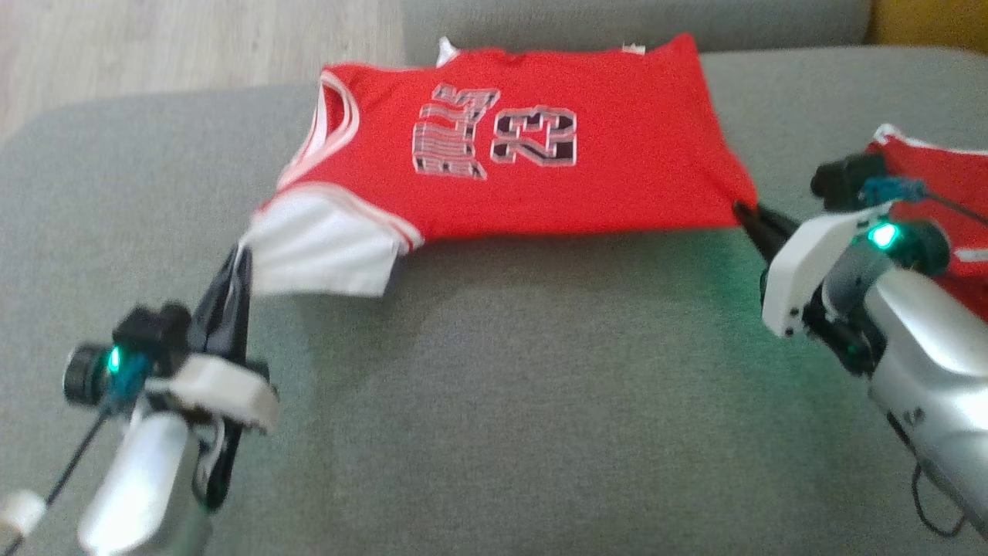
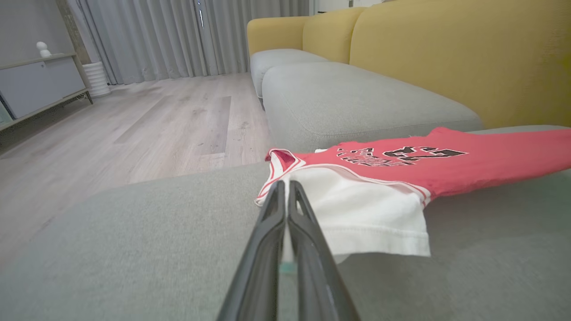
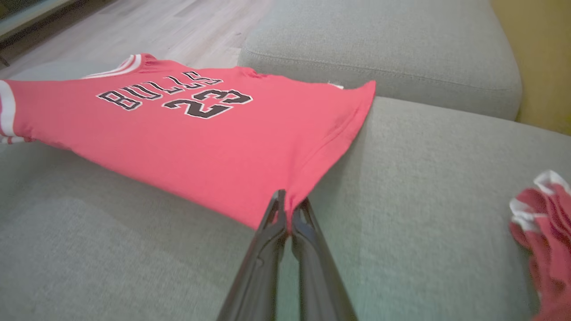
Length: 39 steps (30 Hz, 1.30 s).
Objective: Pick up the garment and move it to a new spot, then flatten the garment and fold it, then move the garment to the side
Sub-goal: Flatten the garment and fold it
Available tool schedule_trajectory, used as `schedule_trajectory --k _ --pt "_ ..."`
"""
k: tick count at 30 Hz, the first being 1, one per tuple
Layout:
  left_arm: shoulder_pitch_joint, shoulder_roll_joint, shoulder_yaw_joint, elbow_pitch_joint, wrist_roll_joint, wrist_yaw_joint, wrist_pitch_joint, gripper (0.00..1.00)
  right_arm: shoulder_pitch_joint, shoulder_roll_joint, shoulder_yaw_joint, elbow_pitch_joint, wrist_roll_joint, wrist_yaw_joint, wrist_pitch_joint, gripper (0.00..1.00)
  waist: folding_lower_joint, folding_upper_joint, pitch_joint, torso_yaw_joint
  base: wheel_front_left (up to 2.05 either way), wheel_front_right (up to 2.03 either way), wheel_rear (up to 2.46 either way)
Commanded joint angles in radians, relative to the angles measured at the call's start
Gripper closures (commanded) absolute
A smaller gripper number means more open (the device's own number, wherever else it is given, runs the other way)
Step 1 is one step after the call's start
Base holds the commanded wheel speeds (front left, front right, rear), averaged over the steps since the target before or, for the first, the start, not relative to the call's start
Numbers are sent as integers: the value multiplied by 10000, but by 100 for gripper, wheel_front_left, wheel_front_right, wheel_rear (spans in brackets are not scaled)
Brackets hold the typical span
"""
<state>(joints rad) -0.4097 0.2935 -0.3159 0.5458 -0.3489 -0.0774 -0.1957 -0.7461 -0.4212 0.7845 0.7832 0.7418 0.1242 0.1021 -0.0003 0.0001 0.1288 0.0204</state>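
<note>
The garment (image 1: 540, 139) is a red jersey with white trim and a black "23", stretched out above the grey sofa cushion (image 1: 494, 386). My left gripper (image 1: 241, 249) is shut on its white sleeve edge at the lower left. The same gripper (image 2: 284, 183) pinches the white sleeve of the garment (image 2: 366, 209) in the left wrist view. My right gripper (image 1: 745, 208) is shut on the red bottom corner at the right. In the right wrist view that gripper (image 3: 291, 206) pinches the corner of the garment (image 3: 214, 133), which is taut between the two grips.
A second red and white cloth (image 1: 942, 177) lies on the cushion at the right, behind my right wrist. A second grey cushion (image 3: 379, 44) lies beyond, with the yellow sofa back (image 2: 446, 53) to the right. Wooden floor (image 2: 134, 125) lies past the cushion's left edge.
</note>
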Motion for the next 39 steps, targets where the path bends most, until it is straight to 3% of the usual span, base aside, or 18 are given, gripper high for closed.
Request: schedule_trajectory --k 1,13,20,27,39 --pt "93 509 437 -625 -122 146 75 100 154 -339 167 -423 261 65 63 100 3 -1 -442 -163 0 0 0" --pt "3433 1105 808 -4387 -612 1154 1336 100 1886 -1762 828 -2386 2052 65 972 100 3 -1 -1499 -299 0 0 0" --pt "4115 1352 797 -5896 -481 1606 1953 100 2502 -2253 504 -3470 2420 65 1187 100 3 -1 -1528 -351 0 0 0" --pt "3464 1616 759 -5958 -363 1562 2394 100 2361 -2080 47 -3572 2018 65 1319 100 3 -1 -1233 -478 0 0 0" --pt "1324 2123 435 -4729 -29 1000 3200 100 1363 -1371 -499 -3000 1282 65 1665 100 3 -1 -21 -573 0 0 0"
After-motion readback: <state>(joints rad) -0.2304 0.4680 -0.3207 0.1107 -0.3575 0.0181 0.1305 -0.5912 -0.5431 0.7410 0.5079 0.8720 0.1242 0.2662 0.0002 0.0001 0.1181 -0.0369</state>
